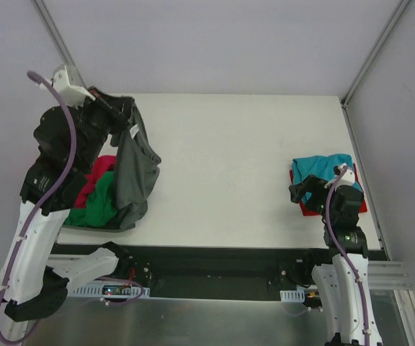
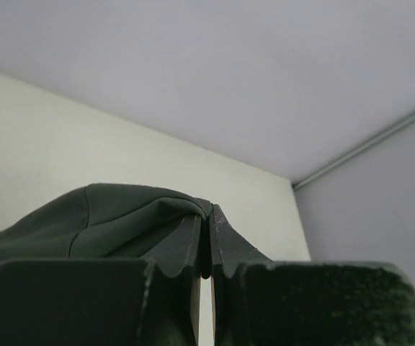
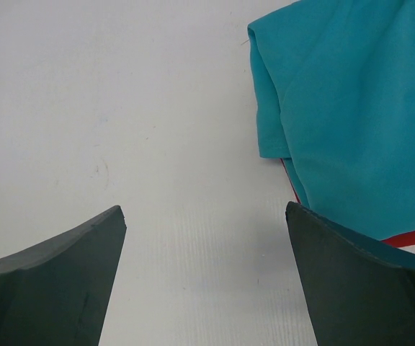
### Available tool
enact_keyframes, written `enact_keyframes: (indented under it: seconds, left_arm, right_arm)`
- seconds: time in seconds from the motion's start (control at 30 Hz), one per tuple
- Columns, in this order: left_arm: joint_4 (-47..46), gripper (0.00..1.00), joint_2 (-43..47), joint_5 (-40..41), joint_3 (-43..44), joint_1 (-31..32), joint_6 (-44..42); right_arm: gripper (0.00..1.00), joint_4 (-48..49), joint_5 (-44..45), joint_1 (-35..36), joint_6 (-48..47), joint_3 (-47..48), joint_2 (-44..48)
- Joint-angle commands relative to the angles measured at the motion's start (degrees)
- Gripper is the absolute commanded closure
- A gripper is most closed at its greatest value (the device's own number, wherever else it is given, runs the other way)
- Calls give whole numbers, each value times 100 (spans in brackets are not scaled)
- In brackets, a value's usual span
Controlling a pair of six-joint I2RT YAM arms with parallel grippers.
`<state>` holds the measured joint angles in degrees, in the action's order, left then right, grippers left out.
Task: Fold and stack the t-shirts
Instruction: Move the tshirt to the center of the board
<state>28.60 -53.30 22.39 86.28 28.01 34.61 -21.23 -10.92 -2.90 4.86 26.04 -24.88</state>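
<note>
My left gripper [image 1: 127, 113] is shut on the dark grey t-shirt [image 1: 135, 173] and holds it up so it hangs over the tray; the cloth shows pinched between the jaws in the left wrist view [image 2: 114, 223]. A green t-shirt [image 1: 96, 205] and a magenta pink t-shirt [image 1: 99, 169] lie bunched in the tray below. A folded teal t-shirt [image 1: 323, 169] lies on a folded red t-shirt [image 1: 310, 209] at the right. My right gripper [image 1: 302, 191] is open and empty at the left edge of that stack; teal cloth [image 3: 351, 108] shows beside its right finger.
The dull grey-green shallow tray [image 1: 125, 225] sits at the table's left front. The white table [image 1: 229, 166] ends at a black front rail. Grey walls and metal posts close in the back and right sides.
</note>
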Motion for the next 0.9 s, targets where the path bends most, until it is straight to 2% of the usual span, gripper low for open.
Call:
enact_keyframes:
  seconds: [0.0, 0.1, 0.23, 0.3, 0.37, 0.47, 0.53, 0.67, 0.83, 0.87]
  left_arm:
    - [-751, 100, -909, -2226, 1214, -41, -684]
    - [-759, 100, -1532, -3247, 1811, -24, -456]
    - [-768, 100, -2508, -3847, 2935, 300, -437]
    - [-690, 100, -2904, -3769, 3323, 634, -621]
    - [-602, 100, -3124, -3271, 3483, 1029, -910]
    - [-592, 100, -3178, -2750, 3361, 1207, -1097]
    - [-592, 100, -3091, -2583, 3089, 1207, -1105]
    - [-610, 100, -2565, -2397, 1914, 1207, -1176]
    - [-1338, 100, -1773, -2818, -800, 1207, -992]
    - [-1366, 100, -1711, -2854, -1023, 1207, -939]
  right_arm:
    - [4, 357, -270, -9, -82, 252, 124]
    - [4, 322, -516, -9, -73, 349, 142]
    - [4, 392, -754, -9, -82, 358, 186]
    - [4, 401, -763, -9, -64, 340, 177]
    - [4, 418, -876, -18, -64, 296, 159]
    - [4, 541, -1315, -9, -56, 235, 124]
    - [4, 707, -1631, -9, -12, 200, 89]
    - [4, 1068, -2133, -9, 268, 164, -69]
    - [4, 2017, -2993, 113, 796, 190, -682]
    - [4, 2096, -3091, 218, 797, 234, -824]
